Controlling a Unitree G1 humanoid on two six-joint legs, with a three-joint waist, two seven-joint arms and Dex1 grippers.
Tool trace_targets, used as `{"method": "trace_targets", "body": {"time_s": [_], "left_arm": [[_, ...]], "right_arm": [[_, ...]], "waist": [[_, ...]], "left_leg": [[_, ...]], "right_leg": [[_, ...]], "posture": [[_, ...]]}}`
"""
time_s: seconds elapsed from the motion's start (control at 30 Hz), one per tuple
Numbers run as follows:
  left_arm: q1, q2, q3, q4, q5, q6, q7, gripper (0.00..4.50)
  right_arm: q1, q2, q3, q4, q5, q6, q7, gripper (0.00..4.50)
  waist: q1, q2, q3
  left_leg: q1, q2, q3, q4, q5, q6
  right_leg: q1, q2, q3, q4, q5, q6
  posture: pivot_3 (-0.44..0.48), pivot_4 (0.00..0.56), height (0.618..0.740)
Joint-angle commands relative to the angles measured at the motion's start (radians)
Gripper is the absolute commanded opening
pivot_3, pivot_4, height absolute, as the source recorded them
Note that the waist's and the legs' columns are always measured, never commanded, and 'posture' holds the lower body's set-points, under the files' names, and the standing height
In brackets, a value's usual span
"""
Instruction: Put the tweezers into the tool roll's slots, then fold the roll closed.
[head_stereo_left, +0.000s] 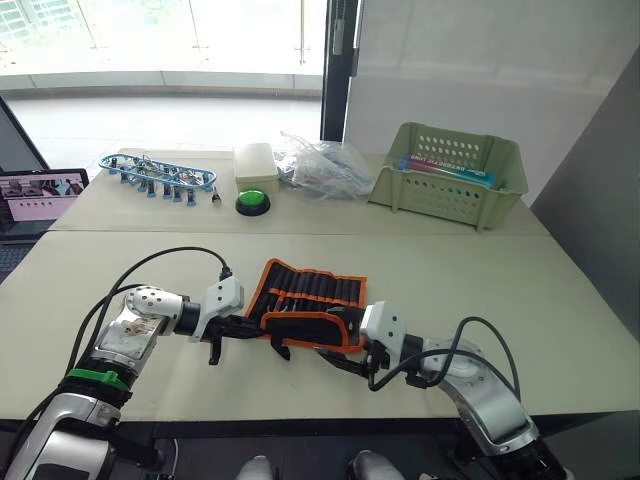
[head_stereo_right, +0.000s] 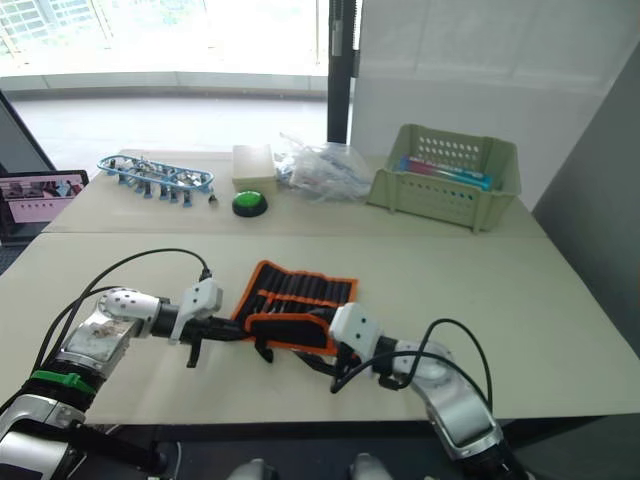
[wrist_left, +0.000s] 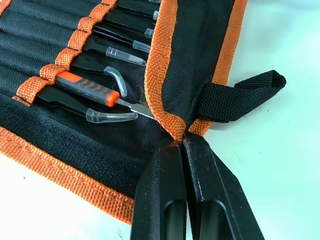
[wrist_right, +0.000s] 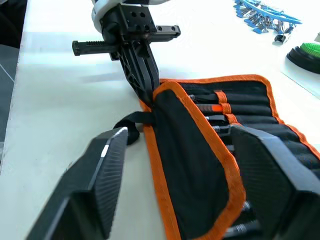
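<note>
At centre frame on the table (head_stereo_left: 480, 270), the tool roll (head_stereo_left: 310, 285) holds the tweezers (wrist_left: 107, 50) in its slots. The left gripper (wrist_left: 182, 142), reaching level from lower left, pinches its folded flap's corner; the right gripper (wrist_right: 185, 165) straddles that flap, fingers spread.

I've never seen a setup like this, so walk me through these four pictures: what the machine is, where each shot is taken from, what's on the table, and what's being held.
This is a humanoid robot with two arms, each ending in a two-fingered black gripper. Two pictures come from cameras in its head, looking down over the arms; the other two come from cameras on its wrists, looking along the fingers.

On the table lies the tool roll, black with orange trim, with the tweezers in its slots. One flap is partly folded over. The left gripper is shut on the flap's orange edge. The right gripper is open around the roll.

Farther back sit a green basket, a green button, clear plastic bags and a blue-clipped bundle.
</note>
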Motion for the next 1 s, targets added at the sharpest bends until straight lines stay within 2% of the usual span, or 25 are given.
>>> {"method": "trace_targets", "body": {"time_s": [0.03,0.2,0.27,0.43,0.53,0.7,0.8,1.0], "left_arm": [[-0.002,0.006,0.012,0.005,0.024,0.005,-0.004,0.00],[0.000,0.002,0.022,0.005,0.025,0.005,0.001,0.00],[-0.007,-0.006,0.037,0.010,0.024,0.010,0.028,0.00],[-0.003,-0.001,0.095,-0.021,-0.020,0.002,0.022,1.48],[0.021,0.015,0.166,-0.085,-0.093,0.041,0.001,2.52],[0.102,-0.003,0.274,-0.259,-0.209,0.126,0.057,4.14],[0.177,-0.077,0.293,-0.382,-0.256,0.165,0.146,4.14],[0.301,-0.240,0.265,-0.442,-0.218,0.124,0.301,2.35]], "right_arm": [[-0.025,0.015,0.016,0.054,-0.053,-0.055,-0.026,1.90],[-0.058,0.045,0.017,0.163,-0.109,-0.026,-0.079,0.12],[-0.063,0.055,0.017,0.194,-0.110,-0.020,-0.080,0.05],[-0.077,0.069,0.029,0.255,-0.132,-0.011,-0.082,0.00],[-0.076,0.065,0.039,0.268,-0.145,-0.011,-0.076,0.00],[-0.070,0.068,0.033,0.264,-0.149,-0.003,-0.080,0.00],[-0.068,0.072,0.032,0.258,-0.148,0.007,-0.082,0.00],[-0.061,0.078,0.039,0.242,-0.148,0.022,-0.082,0.00]], "waist": [[0.001,0.000,0.000],[-0.001,0.000,0.000],[-0.001,0.000,0.000],[-0.001,0.000,0.000],[-0.004,0.000,0.000],[-0.012,0.000,0.000],[-0.014,0.001,0.000],[-0.017,0.000,0.000]], "left_leg": [[0.000,0.000,0.000,0.000,0.000,0.000],[0.000,0.000,0.000,0.000,0.000,0.000],[0.000,0.000,0.000,0.000,0.000,0.000],[0.000,0.000,0.000,0.000,0.000,0.000],[-0.001,0.000,0.000,0.000,0.000,0.000],[-0.001,0.000,0.000,0.000,0.000,0.000],[0.000,0.000,0.000,0.000,0.000,0.000],[0.000,0.000,0.000,0.000,0.000,0.000]], "right_leg": [[0.000,0.000,0.000,0.000,0.000,0.000],[0.000,0.000,0.000,0.000,0.000,-0.001],[0.000,0.000,0.000,0.000,0.000,-0.001],[0.000,0.000,0.000,0.000,0.000,-0.001],[-0.001,0.000,0.000,0.000,0.000,-0.001],[0.000,-0.001,0.000,0.000,0.000,-0.001],[0.000,-0.001,0.000,-0.001,0.000,0.000],[0.001,-0.002,0.000,0.000,0.000,0.000]], "posture": [[0.000,0.150,0.738],[0.000,0.150,0.738],[0.000,0.150,0.738],[0.000,0.150,0.738],[0.000,0.150,0.738],[0.000,0.150,0.738],[0.000,0.150,0.738],[0.000,0.150,0.738]]}}
